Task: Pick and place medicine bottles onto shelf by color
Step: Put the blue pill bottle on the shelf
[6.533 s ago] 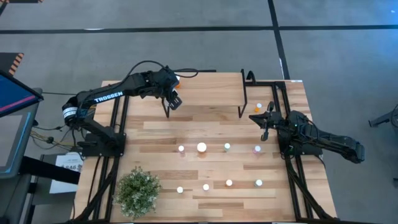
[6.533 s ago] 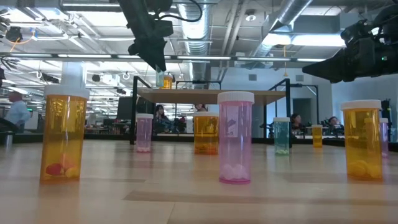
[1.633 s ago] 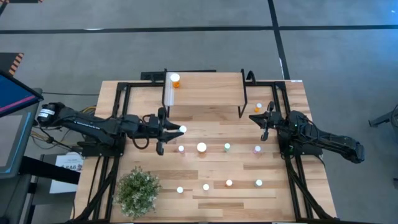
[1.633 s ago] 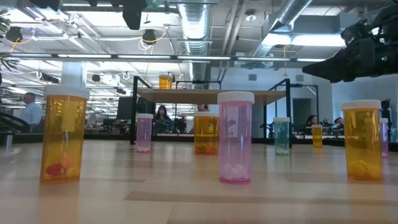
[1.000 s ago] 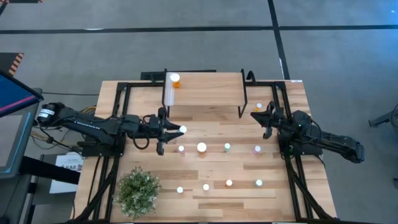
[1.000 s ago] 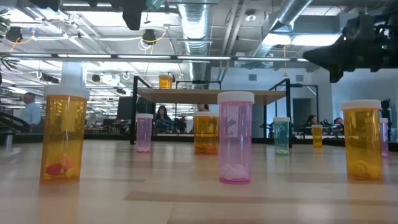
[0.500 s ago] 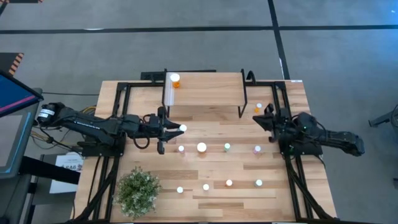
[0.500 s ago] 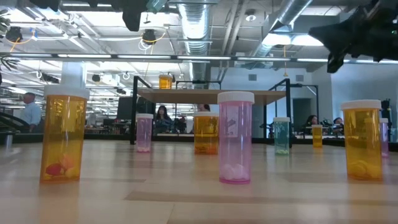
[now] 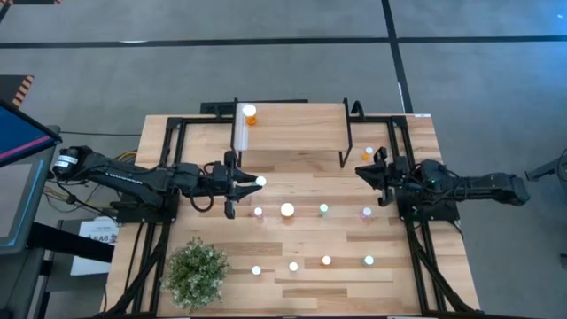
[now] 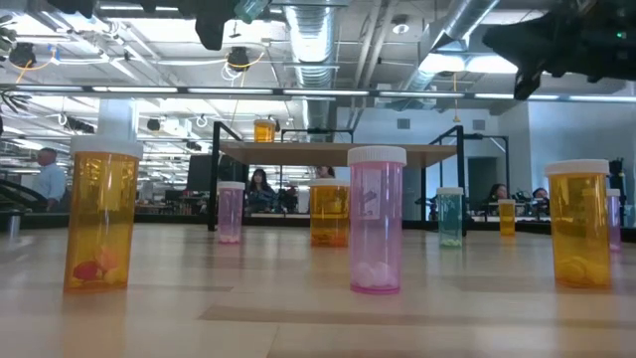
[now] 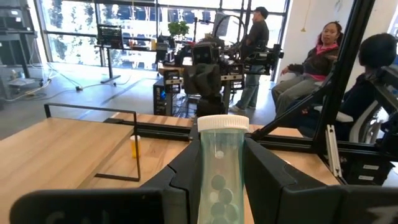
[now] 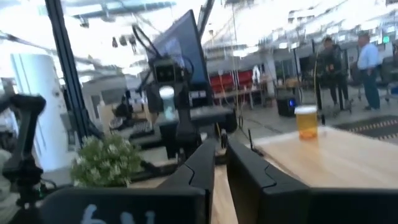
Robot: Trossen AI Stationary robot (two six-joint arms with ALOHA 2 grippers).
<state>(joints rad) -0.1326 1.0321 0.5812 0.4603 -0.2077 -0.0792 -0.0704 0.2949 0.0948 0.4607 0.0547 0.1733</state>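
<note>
Left gripper (image 11: 222,180): we see its two dark, flat-faced fingers (image 11: 186,180) clamped on either side of a teal bottle (image 11: 222,168), above the table near the shelf's left end.
Teal bottle: a clear teal-green cylinder with a ribbed white cap and small round pills inside; its long axis runs upright between the fingers, cap uppermost in the left wrist view.
Right gripper (image 9: 361,168): we find it raised over the table's right side, by the shelf's right legs; in the right wrist view its tapering dark fingers (image 12: 245,168) stand nearly together with a thin slit between them and nothing held.
Shelf (image 9: 292,115): a light wood plank on thin black metal legs, at the far middle of the table; its length runs left to right.
Orange bottle on shelf (image 9: 250,113): upright at the plank's left end, white cap up.
Small orange bottle (image 9: 368,153): upright on the table beside the shelf's right legs, just beyond the right gripper.
Remaining bottles: we count two rows of four standing upright on the wooden table (image 9: 292,292), white caps up; the low view shows smooth translucent orange (image 10: 101,219), pink (image 10: 377,221) and teal (image 10: 450,216) bodies.
Potted plant (image 9: 197,273): a leafy green tuft at the table's near left corner.
</note>
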